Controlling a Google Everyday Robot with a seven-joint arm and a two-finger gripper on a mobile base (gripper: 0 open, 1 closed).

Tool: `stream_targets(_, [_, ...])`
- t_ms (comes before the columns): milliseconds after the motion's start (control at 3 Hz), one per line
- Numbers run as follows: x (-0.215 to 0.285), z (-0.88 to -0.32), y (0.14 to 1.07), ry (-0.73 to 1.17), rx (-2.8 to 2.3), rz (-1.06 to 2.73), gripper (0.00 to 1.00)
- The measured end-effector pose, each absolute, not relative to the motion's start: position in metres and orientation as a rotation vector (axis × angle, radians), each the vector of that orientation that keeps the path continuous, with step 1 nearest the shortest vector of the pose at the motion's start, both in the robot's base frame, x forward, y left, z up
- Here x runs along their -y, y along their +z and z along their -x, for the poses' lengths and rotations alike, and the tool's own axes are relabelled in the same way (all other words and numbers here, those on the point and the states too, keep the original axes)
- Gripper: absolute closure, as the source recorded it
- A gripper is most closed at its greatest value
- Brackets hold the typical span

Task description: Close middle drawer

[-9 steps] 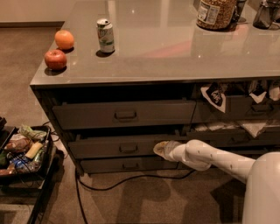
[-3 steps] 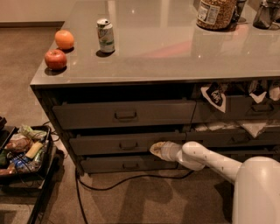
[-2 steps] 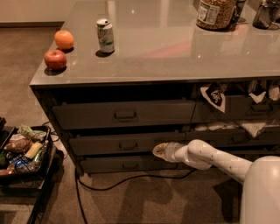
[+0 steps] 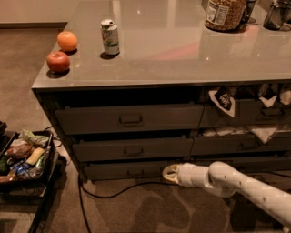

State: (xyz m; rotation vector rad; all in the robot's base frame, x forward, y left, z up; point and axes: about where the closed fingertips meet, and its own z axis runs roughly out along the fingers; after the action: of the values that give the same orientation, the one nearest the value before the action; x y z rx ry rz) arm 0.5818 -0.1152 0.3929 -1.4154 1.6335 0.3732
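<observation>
The middle drawer is the dark grey medium-height front in the left column under the counter, with a small pull handle at its centre. A dark gap shows above its front, and its inner floor is hidden. The taller-fronted drawer is above it and the slimmest-fronted drawer below. My gripper on the white arm hangs low, in front of the right end of the slimmest drawer and just below the middle drawer's right corner, and holds nothing that I can see.
On the counter stand an apple, an orange, a can and a jar. A black tray of snacks lies on the floor at left. A cable runs along the carpet. Cloths hang from the right-hand drawers.
My gripper has moved away from the middle drawer's right end. The middle drawer's front has moved in a little.
</observation>
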Motion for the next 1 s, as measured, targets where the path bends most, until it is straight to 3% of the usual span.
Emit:
stream_targets(333, [0.122,-0.536,0.402,0.343,-1.609,1.355,1.00])
stream_targets(1000, [0.124,-0.446,0.475,0.033,-1.591,1.196,1.00])
